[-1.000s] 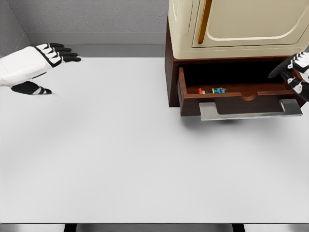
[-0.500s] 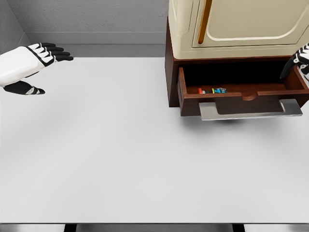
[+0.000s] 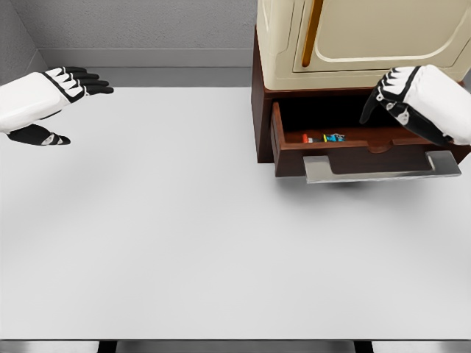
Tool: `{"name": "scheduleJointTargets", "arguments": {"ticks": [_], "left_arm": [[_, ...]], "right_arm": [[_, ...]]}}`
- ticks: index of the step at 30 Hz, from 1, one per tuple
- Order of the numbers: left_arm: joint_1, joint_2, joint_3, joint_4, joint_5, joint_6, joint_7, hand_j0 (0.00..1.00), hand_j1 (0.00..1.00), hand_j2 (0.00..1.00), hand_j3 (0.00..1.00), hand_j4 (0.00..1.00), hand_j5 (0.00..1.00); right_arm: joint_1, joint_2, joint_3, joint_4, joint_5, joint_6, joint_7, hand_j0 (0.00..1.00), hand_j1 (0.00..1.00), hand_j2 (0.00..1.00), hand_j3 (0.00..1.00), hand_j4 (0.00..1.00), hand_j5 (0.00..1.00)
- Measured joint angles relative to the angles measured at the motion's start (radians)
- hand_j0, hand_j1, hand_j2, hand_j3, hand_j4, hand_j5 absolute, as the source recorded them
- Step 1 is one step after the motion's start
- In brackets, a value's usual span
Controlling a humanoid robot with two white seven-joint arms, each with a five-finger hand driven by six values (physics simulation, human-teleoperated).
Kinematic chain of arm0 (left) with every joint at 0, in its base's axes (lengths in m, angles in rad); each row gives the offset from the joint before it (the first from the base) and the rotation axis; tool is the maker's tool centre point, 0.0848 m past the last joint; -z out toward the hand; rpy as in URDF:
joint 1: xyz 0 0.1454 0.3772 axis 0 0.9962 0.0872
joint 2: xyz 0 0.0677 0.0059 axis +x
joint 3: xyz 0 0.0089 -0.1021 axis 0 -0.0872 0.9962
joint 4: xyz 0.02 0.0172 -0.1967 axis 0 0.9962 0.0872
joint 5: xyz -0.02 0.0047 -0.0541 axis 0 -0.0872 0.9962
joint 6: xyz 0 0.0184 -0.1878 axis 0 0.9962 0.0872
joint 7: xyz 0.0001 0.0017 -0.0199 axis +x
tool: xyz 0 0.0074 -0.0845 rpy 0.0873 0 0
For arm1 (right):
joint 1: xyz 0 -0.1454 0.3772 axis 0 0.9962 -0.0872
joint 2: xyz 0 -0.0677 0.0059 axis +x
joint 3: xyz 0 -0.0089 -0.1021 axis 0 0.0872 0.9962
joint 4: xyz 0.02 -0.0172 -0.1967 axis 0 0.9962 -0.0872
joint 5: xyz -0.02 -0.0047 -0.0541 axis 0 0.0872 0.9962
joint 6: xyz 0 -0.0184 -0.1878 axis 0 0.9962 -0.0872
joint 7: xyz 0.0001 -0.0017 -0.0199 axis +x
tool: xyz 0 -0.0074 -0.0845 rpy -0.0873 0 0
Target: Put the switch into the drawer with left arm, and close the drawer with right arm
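The brown drawer (image 3: 368,156) stands pulled out of the cabinet at the right, its grey handle (image 3: 383,169) facing me. Inside, near the front wall, lies the small switch (image 3: 324,137), showing red and blue bits. My right hand (image 3: 386,95) hovers above the drawer's open right half, fingers loosely bent downward and holding nothing. My left hand (image 3: 66,95) is far off at the left edge of the table, fingers stretched out and thumb apart, empty.
A cream cabinet door with a gold handle (image 3: 313,33) sits above the drawer in the brown cabinet frame (image 3: 261,110). The white table (image 3: 184,235) spreads in front, with a grey wall behind.
My right hand has swung in from the right edge to above the drawer. The left hand drew back slightly to the left and then held still. The drawer has not moved.
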Motion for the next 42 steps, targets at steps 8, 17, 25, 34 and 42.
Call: {"name": "scheduleJointTargets", "arguments": {"ticks": [8,17,25,34,42], "left_arm": [[0.005,0.000,-0.001,-0.001,0.001,0.000,0.000,1.00,1.00,1.00,1.00,1.00,1.00],[0.005,0.001,-0.001,0.000,0.000,0.000,0.000,1.00,1.00,1.00,1.00,1.00,1.00],[0.005,-0.001,-0.002,0.000,0.000,0.000,0.000,1.00,1.00,1.00,1.00,1.00,1.00],[0.009,-0.002,-0.002,0.003,-0.002,0.000,0.000,1.00,1.00,1.00,1.00,1.00,1.00],[0.011,-0.003,-0.001,0.003,-0.002,0.000,0.000,1.00,1.00,1.00,1.00,1.00,1.00]], "right_arm": [[-0.029,0.034,0.134,0.000,0.001,0.000,-0.007,0.29,0.29,0.29,0.29,0.29,0.29],[-0.043,0.042,0.199,0.000,-0.004,0.000,-0.014,0.29,0.29,0.29,0.29,0.29,0.29],[-0.038,0.042,0.242,0.000,-0.004,0.000,-0.018,0.29,0.29,0.29,0.29,0.29,0.29],[-0.040,0.041,0.272,0.002,-0.007,0.000,-0.024,0.30,0.30,0.30,0.30,0.30,0.30],[-0.045,0.044,0.282,0.009,-0.028,0.000,-0.026,0.28,0.28,0.28,0.28,0.28,0.28]]}}
